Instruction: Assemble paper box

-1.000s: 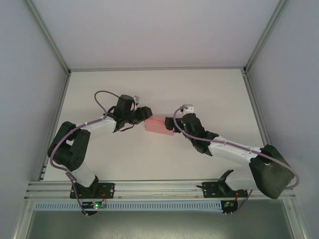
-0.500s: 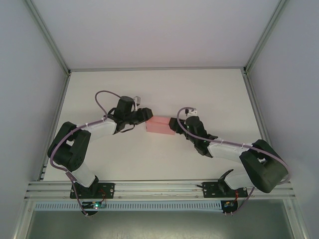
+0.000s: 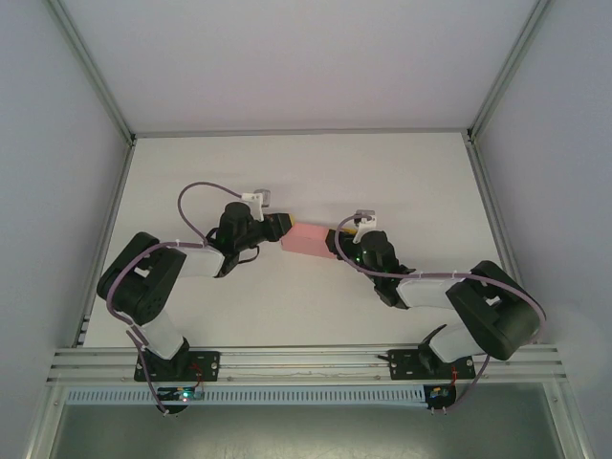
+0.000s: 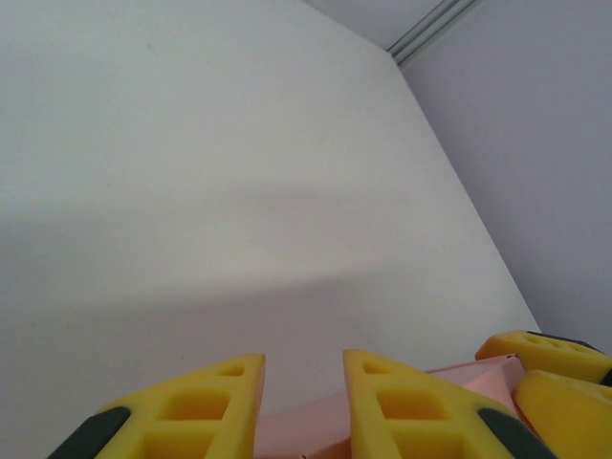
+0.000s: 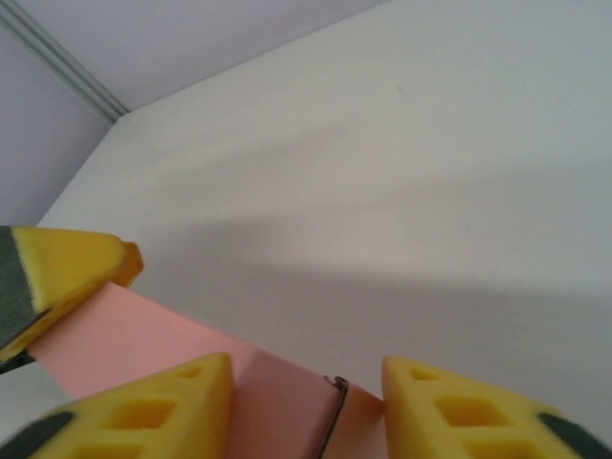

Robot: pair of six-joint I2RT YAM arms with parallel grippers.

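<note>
The paper box (image 3: 308, 239) is a small flat pink box lying at mid-table between my two arms. My left gripper (image 3: 279, 229) is at its left end. In the left wrist view the pink card (image 4: 306, 426) spans the narrow gap between the yellow fingers of the left gripper (image 4: 304, 359). My right gripper (image 3: 337, 241) is at the right end. In the right wrist view the box end (image 5: 277, 402) fills the space between the fingers of the right gripper (image 5: 306, 363) and touches both. A finger of the left gripper (image 5: 67, 263) rests on the far end of the box.
The white table (image 3: 306, 172) stretches bare behind and in front of the box. Aluminium rails (image 3: 306, 359) run along the near edge and up the sides. Grey walls close in on the left, the right and the back.
Both grippers have narrowed and pressed in onto the two ends of the box. Both wrists have rolled, and the box has shifted slightly to the right.
</note>
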